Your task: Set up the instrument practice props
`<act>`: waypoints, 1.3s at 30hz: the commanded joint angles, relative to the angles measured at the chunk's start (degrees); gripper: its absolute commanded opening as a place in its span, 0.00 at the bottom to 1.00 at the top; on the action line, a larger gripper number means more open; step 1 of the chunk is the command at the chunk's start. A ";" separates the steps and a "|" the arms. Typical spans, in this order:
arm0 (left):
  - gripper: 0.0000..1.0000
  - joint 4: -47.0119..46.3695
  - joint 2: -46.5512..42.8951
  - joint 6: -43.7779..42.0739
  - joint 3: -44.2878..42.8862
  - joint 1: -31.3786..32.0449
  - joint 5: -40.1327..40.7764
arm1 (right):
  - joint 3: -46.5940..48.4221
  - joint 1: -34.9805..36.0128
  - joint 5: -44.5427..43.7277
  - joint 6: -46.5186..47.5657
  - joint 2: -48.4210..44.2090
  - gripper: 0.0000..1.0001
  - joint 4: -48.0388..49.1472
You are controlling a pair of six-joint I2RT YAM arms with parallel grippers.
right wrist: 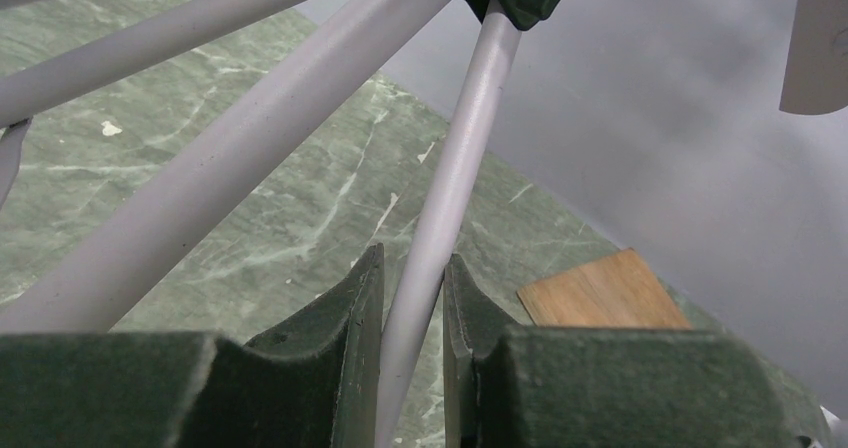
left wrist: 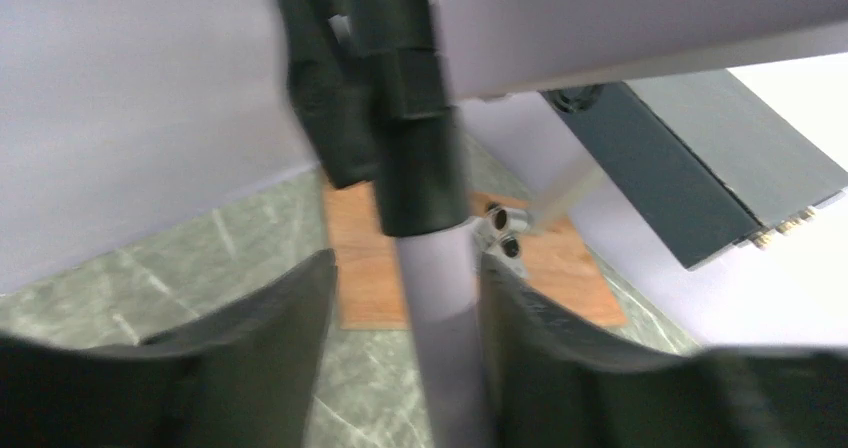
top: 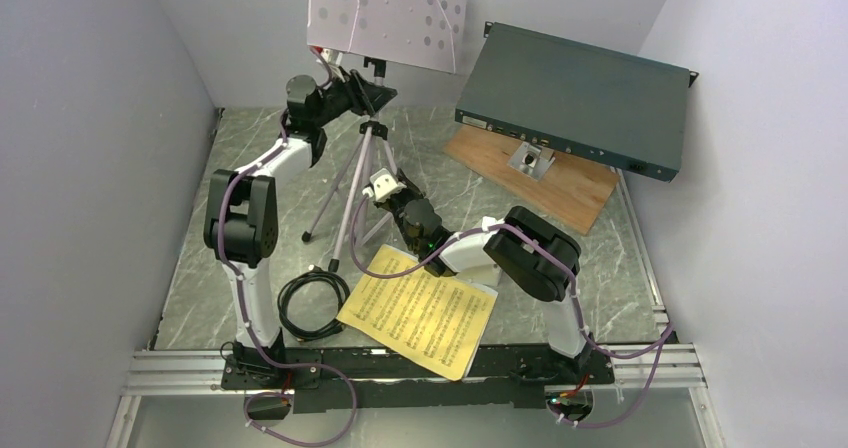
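The pale grey perforated music stand (top: 390,13) stands on its silver tripod (top: 350,183) at the back centre. My left gripper (top: 368,93) is open around the stand's pole (left wrist: 435,298) just below the black collar. Its right finger (left wrist: 530,338) touches the pole and the left finger (left wrist: 290,338) stands off with a gap. My right gripper (top: 385,186) is shut on a tripod leg (right wrist: 450,188). The yellow sheet-music pages (top: 420,313) lie flat at the front. A silver metal bracket sits on the wooden board.
A coiled black cable (top: 312,303) lies by the left arm's base. A large dark-green metal box (top: 575,98) leans at the back right over a wooden board (top: 560,188). Grey walls close in the left, back and right sides.
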State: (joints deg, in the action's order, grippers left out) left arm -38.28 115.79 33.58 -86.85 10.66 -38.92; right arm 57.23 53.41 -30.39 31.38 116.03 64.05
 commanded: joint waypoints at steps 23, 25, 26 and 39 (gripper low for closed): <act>0.00 -11.38 -21.04 -6.32 4.38 0.51 -11.59 | -1.96 2.18 -7.22 10.19 -2.89 0.00 -0.70; 0.00 -10.87 -22.15 -7.08 4.05 0.46 -12.93 | -0.22 2.10 -7.94 10.19 -2.93 0.00 -1.77; 0.00 -10.59 -22.44 -7.39 3.60 0.42 -13.81 | 0.81 2.01 -8.27 10.38 -2.65 0.00 -1.89; 0.00 -28.01 -19.83 -0.20 7.16 -4.57 -23.92 | 13.04 -4.46 -3.92 8.03 4.77 0.00 -4.70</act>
State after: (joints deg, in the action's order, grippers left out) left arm -44.27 99.98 32.10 -79.99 6.83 -51.51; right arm 66.30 53.49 -35.55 37.45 117.27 61.32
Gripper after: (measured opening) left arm 0.321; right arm 0.225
